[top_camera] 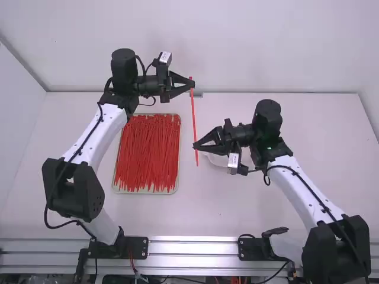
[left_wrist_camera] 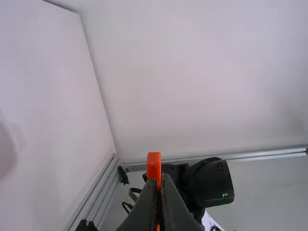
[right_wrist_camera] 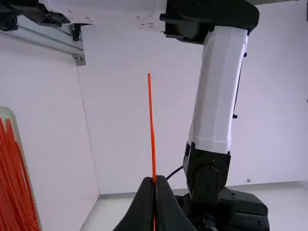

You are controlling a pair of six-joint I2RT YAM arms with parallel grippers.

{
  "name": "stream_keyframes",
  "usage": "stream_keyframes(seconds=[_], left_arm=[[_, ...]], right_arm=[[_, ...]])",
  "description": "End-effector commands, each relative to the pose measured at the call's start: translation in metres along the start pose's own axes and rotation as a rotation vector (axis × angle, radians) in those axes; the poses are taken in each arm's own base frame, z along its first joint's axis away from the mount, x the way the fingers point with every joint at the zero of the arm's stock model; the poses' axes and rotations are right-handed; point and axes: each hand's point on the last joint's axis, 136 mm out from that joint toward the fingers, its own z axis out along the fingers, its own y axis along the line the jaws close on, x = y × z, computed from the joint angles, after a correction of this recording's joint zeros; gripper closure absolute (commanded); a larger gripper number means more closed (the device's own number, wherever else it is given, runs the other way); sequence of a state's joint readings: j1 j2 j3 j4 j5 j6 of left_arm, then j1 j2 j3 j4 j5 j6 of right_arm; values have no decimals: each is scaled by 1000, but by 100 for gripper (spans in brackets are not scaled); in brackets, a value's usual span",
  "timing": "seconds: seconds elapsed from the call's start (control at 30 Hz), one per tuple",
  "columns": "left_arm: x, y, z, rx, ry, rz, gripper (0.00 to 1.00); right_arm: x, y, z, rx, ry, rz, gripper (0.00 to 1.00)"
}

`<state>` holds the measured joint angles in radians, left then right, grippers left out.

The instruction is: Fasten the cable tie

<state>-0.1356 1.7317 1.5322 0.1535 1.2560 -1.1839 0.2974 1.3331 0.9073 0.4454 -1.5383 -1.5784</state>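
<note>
Left arm: base at near-left, elbow folded, forearm running up the left side of the tabletop to the far edge, wrist turned so the left gripper [top_camera: 188,84] points right, about mid-way along that far edge. Its fingers are fully closed, pinching the head end of the cable tie [top_camera: 193,118]. The left wrist view confirms it, with the orange head [left_wrist_camera: 154,163] poking out just past the closed tips [left_wrist_camera: 157,187]. Right arm: base at near-right, reaching diagonally in toward the tabletop centre, with the right gripper [top_camera: 196,144] pointing left. Its fingers are also clamped tight, on the strap toward the tail end, and a short stub of tail sticks out past the grip toward the near edge. In the right wrist view the strap [right_wrist_camera: 151,125] runs straight out from the closed tips [right_wrist_camera: 154,182]. The tie is straight, not looped, and spans between the two grippers. It's held well off the surface. The tray [top_camera: 145,191] with a pile of spare red ties [top_camera: 148,151] sits left of centre, just beside the held tie and not touching it.
</note>
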Motion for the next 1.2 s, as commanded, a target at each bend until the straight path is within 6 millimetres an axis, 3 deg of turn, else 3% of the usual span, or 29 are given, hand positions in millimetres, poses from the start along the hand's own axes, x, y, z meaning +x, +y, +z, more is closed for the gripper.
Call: stream_keyframes(seconds=[0.0,0.23,0.57,0.67,0.87,1.1,1.17], left_arm=[[1,-8,1,12,10,41,98],[2,-8,2,13,13,81,98],[4,-4,2,2,18,93,98],[4,-4,2,2,18,95,98],[4,-4,2,2,18,96,98],[4,-4,2,2,20,118,98],[4,-3,2,2,20,123,98]], right_arm=[[-6,-3,1,0,-13,-2,100],[-4,-17,2,6,9,132,100],[4,-27,1,38,53,509,100],[17,-30,-1,90,122,639,100],[38,-34,-5,167,225,713,100],[17,-19,2,65,116,600,100],[14,-17,1,56,96,673,100]])
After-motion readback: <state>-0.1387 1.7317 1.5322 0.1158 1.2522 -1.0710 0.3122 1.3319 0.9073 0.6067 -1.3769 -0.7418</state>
